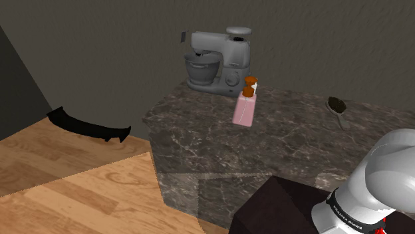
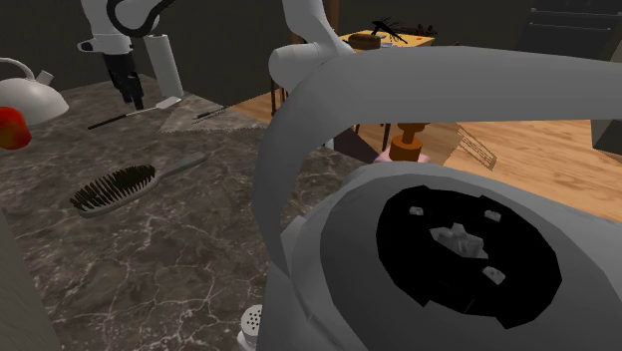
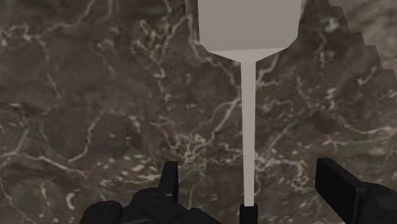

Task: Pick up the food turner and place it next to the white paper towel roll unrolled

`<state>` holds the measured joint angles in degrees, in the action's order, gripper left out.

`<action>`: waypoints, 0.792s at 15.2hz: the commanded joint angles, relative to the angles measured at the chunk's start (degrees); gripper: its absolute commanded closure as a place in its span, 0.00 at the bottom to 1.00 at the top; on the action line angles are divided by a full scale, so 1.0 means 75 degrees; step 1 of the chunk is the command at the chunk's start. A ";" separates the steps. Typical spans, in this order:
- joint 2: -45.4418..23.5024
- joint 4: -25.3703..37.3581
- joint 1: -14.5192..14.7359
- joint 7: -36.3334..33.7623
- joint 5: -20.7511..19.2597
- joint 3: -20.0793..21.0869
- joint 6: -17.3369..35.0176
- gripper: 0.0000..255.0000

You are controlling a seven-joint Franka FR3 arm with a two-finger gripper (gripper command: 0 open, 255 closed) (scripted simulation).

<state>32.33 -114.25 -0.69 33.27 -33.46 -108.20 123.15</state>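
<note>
Food turner [image 3: 249,108] is lying flat on the dark marbled counter [image 3: 95,95] with its long handle running straight between the wide-open fingers of our gripper [image 3: 249,175] (touching neither, so we're gripping nothing) and its blade pointing away from us, so we're guessing a straight drop does it.

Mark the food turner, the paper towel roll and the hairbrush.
food turner [image 3: 248,105], wrist view, mid-handle.
paper towel roll [image 2: 164,62], second exterior view, its side.
hairbrush [image 2: 115,189], second exterior view, bristle head.

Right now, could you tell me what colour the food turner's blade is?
The food turner's blade is plain pale grey, clearest in the wrist view.
</note>
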 commanded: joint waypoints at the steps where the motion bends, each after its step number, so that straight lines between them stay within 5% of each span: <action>1: -0.0120 0.0071 -0.0166 0.0095 0.0160 0.0210 -0.0175 0.00; 4: -0.0423 0.0330 -0.0610 0.0344 0.0574 0.0776 -0.0689 0.00; 12: -0.0420 0.0331 -0.0611 0.0342 0.0570 0.0779 -0.0690 0.00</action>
